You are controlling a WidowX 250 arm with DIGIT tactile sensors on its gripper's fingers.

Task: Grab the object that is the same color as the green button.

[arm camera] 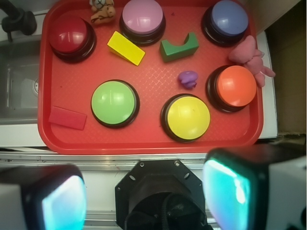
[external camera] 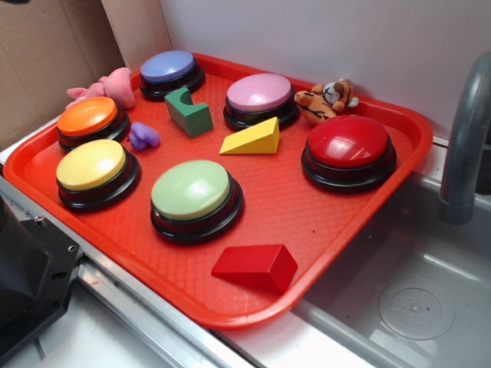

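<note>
The object, a small dark green block [external camera: 189, 112] [arm camera: 179, 48] with a rounded notch, lies on the red tray [external camera: 337, 230] [arm camera: 144, 141] between the blue and pink buttons. The green button [external camera: 191, 191] [arm camera: 114, 102], a pale green dome on a black base, sits near the tray's front. My gripper [arm camera: 146, 196] hangs high above the table edge beside the tray, open, with nothing between its wide-apart fingers [arm camera: 225, 189]. It is well clear of the block. In the exterior view only the robot's black base [external camera: 27, 276] shows.
Also on the tray: yellow button [external camera: 92, 165], orange button [external camera: 87, 116], blue button [external camera: 168, 67], pink button [external camera: 259, 93], red button [external camera: 348, 142], yellow wedge [external camera: 252, 139], red wedge block [external camera: 255, 267], purple toy [external camera: 143, 136], pink plush [external camera: 107, 87], tiger plush [external camera: 326, 100]. A sink [external camera: 414, 307] and faucet [external camera: 464, 138] lie right.
</note>
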